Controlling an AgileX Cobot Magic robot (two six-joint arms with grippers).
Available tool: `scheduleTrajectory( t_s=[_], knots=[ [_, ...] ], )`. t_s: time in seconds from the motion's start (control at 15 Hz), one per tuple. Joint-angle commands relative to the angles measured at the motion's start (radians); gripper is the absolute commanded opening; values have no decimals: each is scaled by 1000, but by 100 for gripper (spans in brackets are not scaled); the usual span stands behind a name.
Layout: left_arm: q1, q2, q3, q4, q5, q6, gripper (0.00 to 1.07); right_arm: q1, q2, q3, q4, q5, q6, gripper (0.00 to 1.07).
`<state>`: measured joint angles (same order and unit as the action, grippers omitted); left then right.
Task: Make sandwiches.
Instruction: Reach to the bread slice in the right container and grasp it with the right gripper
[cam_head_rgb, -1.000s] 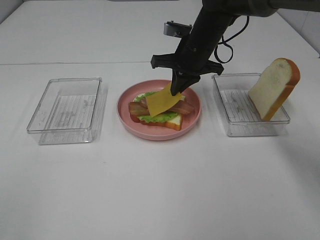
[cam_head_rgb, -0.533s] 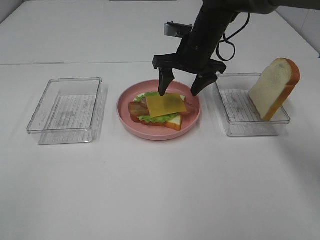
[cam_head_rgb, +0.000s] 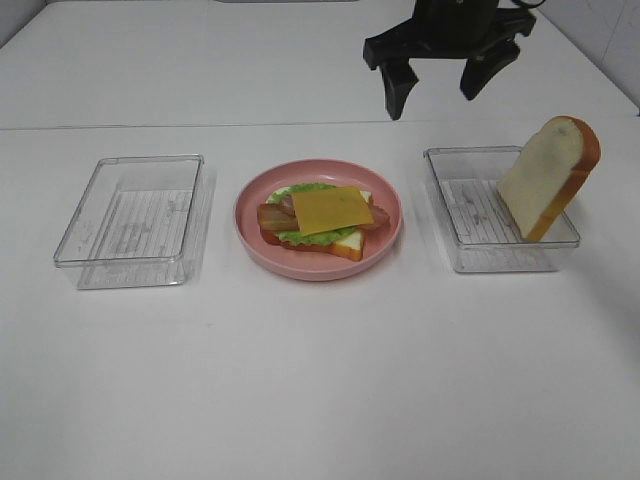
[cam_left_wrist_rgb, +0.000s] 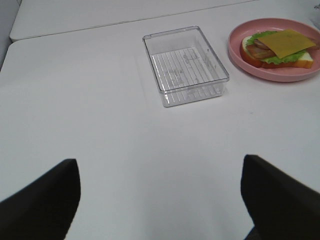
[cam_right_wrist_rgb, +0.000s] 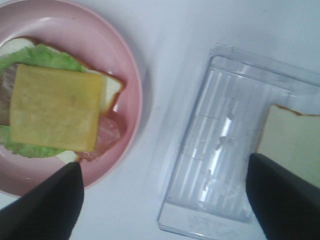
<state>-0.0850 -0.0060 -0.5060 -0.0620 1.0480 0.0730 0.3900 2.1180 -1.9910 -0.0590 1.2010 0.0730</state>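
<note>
So the right pincer (cam_head_rgb: 440, 85) hangs up over the back of the tabletop (cam_head_rgb: 320, 380), apart from everything. Below it and toward the front-left sits the plate (cam_head_rgb: 250, 235), with the open sandwich (cam_head_rgb: 320, 220) on it: bread slice at the bottom, lettuce, bacon, cheese slice (cam_head_rgb: 333, 209) on top. Below and to the pincer's right is a tray (cam_head_rgb: 460, 250) with a bread slice (cam_head_rgb: 548, 175) leaning upright in its right end. Far left of the pincer, past the plate, is another tray (cam_head_rgb: 130, 220).
</note>
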Motion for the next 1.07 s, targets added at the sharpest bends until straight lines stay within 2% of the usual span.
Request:
scheduleTrajectory(
  t_s=[0.07,0.4,0.53,0.67,1.07],
  knots=[
    [1,-20,5,-5,-7,-2,83,-78,-45,-8,-30,72,14,83],
    [1,-20,5,-5,-8,-2,83,-270,-66,1,30,91,9,83],
    [1,-20,5,-5,-8,-2,83,-351,-66,46,90,91,-32,83],
    [1,-20,5,-5,-8,-2,83,-431,-64,128,201,84,-101,83],
    [1,-20,5,-5,-8,-3,83,-450,-27,173,239,-55,-152,83]
  ],
)
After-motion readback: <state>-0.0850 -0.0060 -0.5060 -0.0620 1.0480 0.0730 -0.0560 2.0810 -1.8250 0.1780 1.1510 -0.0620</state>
